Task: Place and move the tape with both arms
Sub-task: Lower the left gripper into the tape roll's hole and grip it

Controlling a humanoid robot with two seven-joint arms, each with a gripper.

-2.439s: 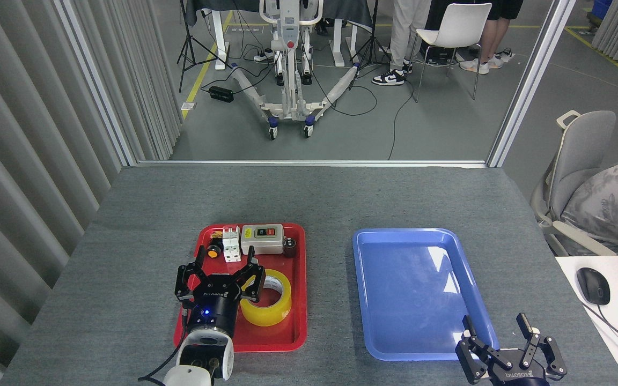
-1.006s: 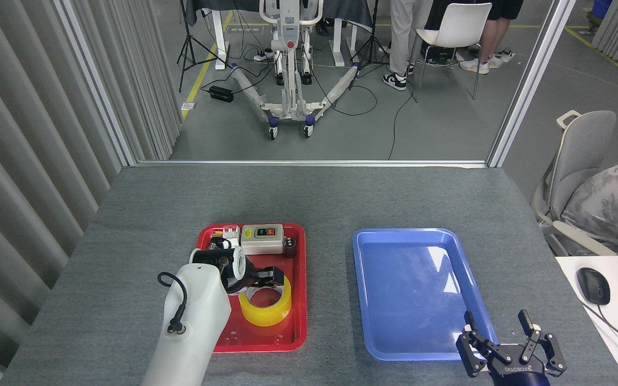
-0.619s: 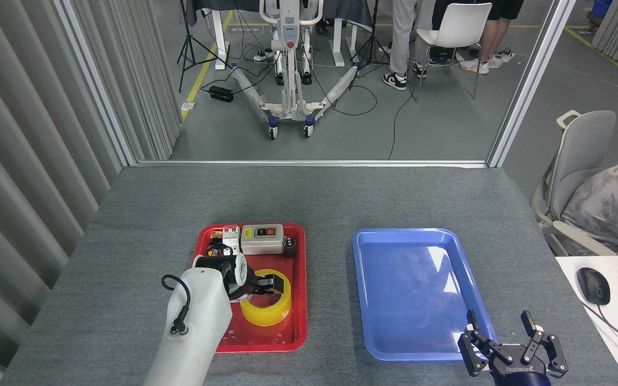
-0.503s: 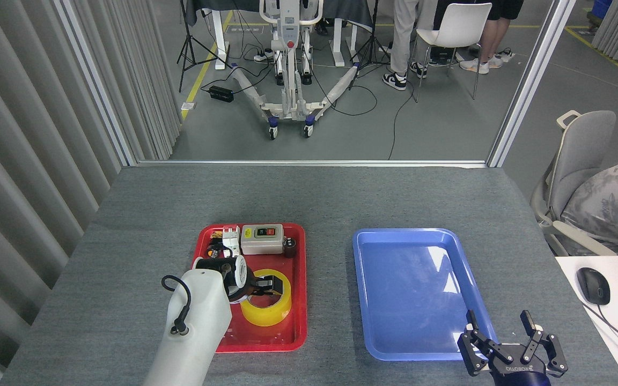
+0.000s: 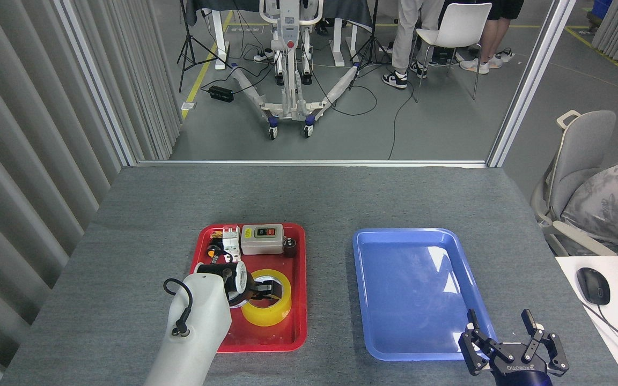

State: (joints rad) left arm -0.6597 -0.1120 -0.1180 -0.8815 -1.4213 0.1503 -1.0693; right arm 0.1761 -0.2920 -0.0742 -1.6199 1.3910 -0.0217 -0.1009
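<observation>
The tape (image 5: 272, 314), a yellow roll with a white core, lies flat in the near half of the red tray (image 5: 266, 339). My left arm reaches over the tray's left side, and its wrist hides most of the left gripper (image 5: 262, 291). The dark fingers (image 5: 266, 288) point down at the roll's left rim and into its hole. I cannot make out whether they are pressing on the roll. My right gripper (image 5: 502, 331) is open and holds nothing. It hovers at the near right corner of the blue tray (image 5: 411, 289).
At the far end of the red tray sit a grey switch box (image 5: 262, 238), a white breaker (image 5: 229, 238) and a small dark cylinder (image 5: 289, 245). A mouse (image 5: 593, 286) lies on a white desk at the right. A grey chair (image 5: 582, 155) stands beyond it.
My left gripper turned from pointing away to pointing down, and sank onto the tape's left rim and hole. The right gripper has barely shifted. The roll lies where it was.
</observation>
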